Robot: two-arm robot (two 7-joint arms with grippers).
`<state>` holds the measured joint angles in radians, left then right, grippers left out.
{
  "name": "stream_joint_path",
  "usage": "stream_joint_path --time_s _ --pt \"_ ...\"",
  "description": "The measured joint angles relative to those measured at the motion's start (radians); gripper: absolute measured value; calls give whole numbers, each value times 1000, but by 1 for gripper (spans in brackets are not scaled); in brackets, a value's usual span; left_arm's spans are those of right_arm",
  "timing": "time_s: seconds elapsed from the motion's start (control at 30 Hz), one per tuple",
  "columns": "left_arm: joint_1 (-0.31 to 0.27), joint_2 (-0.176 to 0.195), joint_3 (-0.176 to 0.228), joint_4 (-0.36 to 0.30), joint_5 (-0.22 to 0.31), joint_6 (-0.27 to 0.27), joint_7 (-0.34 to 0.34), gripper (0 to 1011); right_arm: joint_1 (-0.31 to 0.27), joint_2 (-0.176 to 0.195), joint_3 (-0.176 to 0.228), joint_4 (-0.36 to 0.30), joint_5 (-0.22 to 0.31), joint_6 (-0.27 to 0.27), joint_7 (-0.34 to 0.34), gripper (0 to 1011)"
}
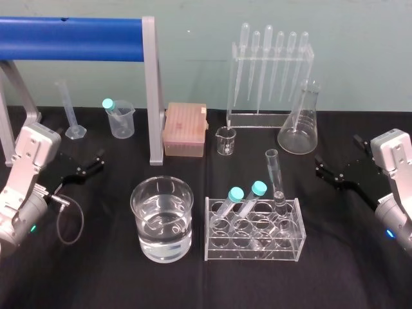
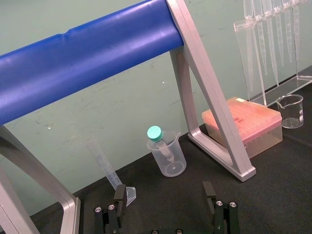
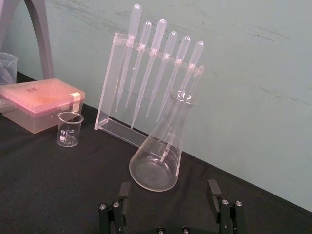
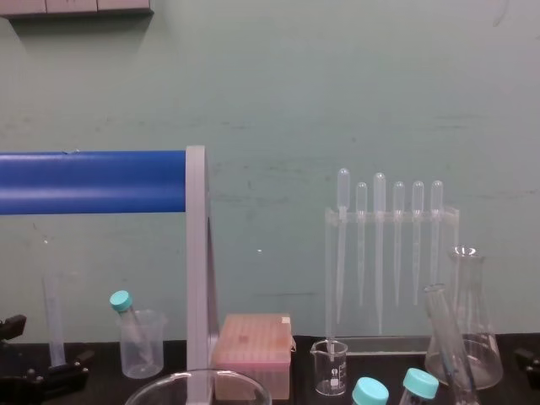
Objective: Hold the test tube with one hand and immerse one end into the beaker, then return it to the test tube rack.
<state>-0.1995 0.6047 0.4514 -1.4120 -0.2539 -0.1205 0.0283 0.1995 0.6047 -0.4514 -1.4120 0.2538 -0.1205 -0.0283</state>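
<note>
On the dark surface [image 1: 96, 277] the test tube [image 1: 275, 177] is leaning in its rack [image 1: 252, 241], well apart from the right gripper [image 3: 169, 186] and left gripper [image 2: 164, 191], both gaping wide, empty.

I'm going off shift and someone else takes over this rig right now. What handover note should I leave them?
Left gripper: open, empty, at the table's left side.
Right gripper: open, empty, at the right, beyond the rack.
Test tube: uncapped, standing at the rack's right end, leaning slightly.
Beaker: left of the rack, partly filled with clear liquid.
Done: nothing visible; the tube is not gripped.
Left: grasp the tube, dip one end in the beaker, return it to the rack.
</note>
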Motion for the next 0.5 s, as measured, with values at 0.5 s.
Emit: stream_joint_path --time_s 0.5 --pt "0 0 0 0 0 0 0 1000 0 0 0 0 0 0 0 1000"
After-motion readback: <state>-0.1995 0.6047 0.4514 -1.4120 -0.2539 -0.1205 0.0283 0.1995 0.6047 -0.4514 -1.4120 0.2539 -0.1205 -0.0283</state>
